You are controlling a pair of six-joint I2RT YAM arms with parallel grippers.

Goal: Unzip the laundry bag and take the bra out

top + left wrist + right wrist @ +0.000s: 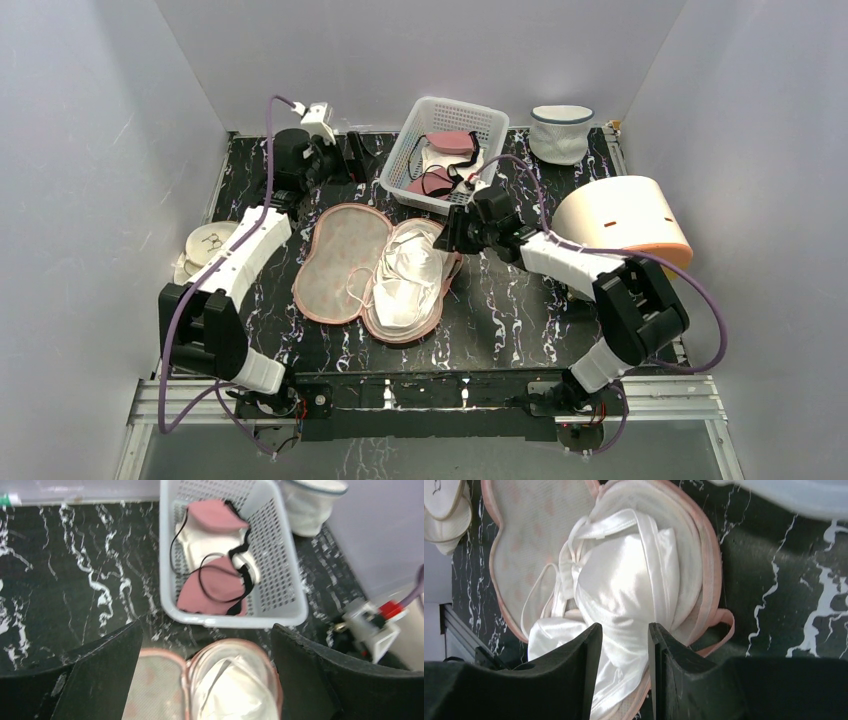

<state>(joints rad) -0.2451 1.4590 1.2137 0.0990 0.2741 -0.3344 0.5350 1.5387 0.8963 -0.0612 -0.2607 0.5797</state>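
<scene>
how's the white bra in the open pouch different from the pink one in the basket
Colour: the white bra is shiny pale cream; the pink bra is dusty pink. Straps: the white bra's are thin and pale, the pink bra's black. Place: the white bra lies in the unzipped laundry bag; the pink bra sits in the white basket. Both lie bunched.

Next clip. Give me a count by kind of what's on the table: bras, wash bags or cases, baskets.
Bras: 2, the white bra in the open laundry bag and a pink bra in the basket.
Wash bags or cases: 4, that laundry bag, a mesh tub, a cream disc case, a white-and-orange drum.
Baskets: 1.
Total: 7. White cloth under the pink bra is uncounted.
</scene>
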